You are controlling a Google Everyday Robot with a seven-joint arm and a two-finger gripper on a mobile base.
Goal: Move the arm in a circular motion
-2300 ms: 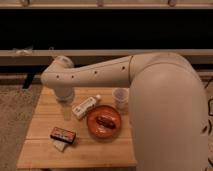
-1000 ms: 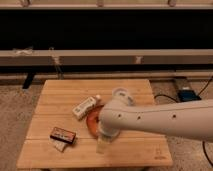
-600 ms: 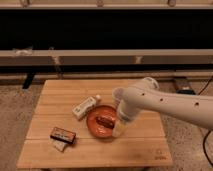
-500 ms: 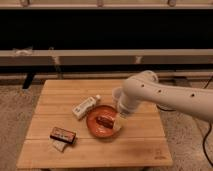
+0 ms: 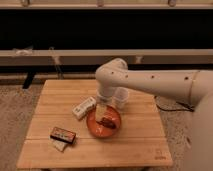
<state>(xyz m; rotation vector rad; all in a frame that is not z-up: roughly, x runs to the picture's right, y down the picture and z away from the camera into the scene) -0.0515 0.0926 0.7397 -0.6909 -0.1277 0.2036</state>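
Spanning the right half of the camera view, the arm [image 5: 160, 82] is the largest item we see: a thick cream-white tube with small dark screw holes that enters from the right edge and runs leftward to a rounded elbow above the rear part of the table. From that elbow a shorter segment drops toward the tabletop.

Next in size we note the wooden table [image 5: 45, 107], made of pale slats, standing on speckled carpet [image 5: 12, 115]. Behind it a dark wall with a light horizontal rail [image 5: 65, 54] crosses the full width of the view.

On the table, right of centre, we see an orange-red bowl [image 5: 95, 127] holding a dark brownish item whose identity we cannot tell. The gripper [image 5: 101, 109] hangs at the lower end of the arm, directly over the rear rim of this bowl; we cannot tell whether it is holding anything or how it is set.

Just left of the bowl lies a white box [image 5: 84, 107], angled diagonally. A translucent cup [image 5: 121, 97] stands upright just behind the bowl, beside the descending arm segment. Near the front-left corner lies a dark rectangular packet [image 5: 63, 134] with coloured markings, resting partly on a small pale item [image 5: 59, 145] beneath it.
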